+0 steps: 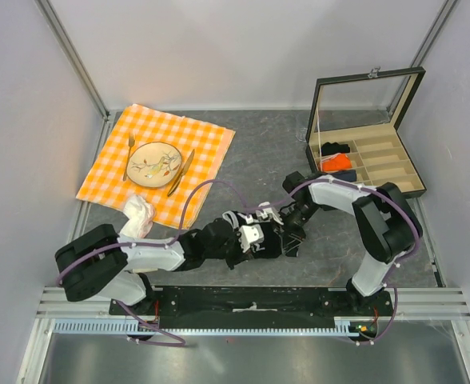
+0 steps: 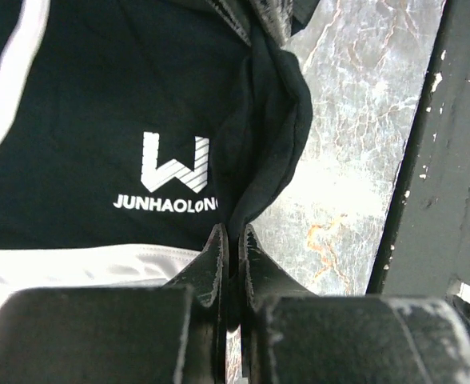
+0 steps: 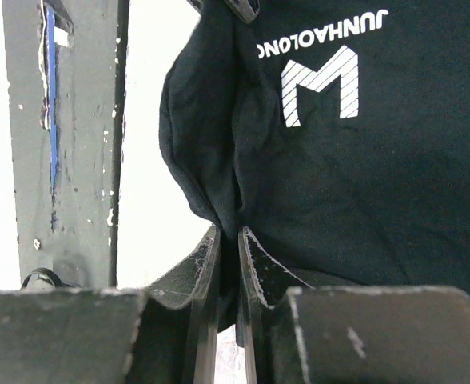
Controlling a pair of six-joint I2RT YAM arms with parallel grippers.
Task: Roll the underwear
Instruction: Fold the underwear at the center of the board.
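Observation:
The underwear (image 2: 131, 120) is black fabric with a white waistband and a white "W JUNHAOLONG" logo. It lies between the two arms near the table's front edge (image 1: 276, 236), mostly hidden by them in the top view. My left gripper (image 2: 233, 234) is shut on a pinched fold of its black edge. My right gripper (image 3: 229, 236) is shut on a fold of the same garment (image 3: 355, 144) from the opposite side. Both grippers (image 1: 260, 240) are apart on the garment.
An open compartment box (image 1: 367, 152) at the back right holds an orange roll (image 1: 337, 162) and a black roll (image 1: 335, 148). An orange checked cloth (image 1: 107, 172) with a plate (image 1: 154, 163), fork and knife lies at the back left. A dark rail (image 2: 435, 176) runs along the table's front.

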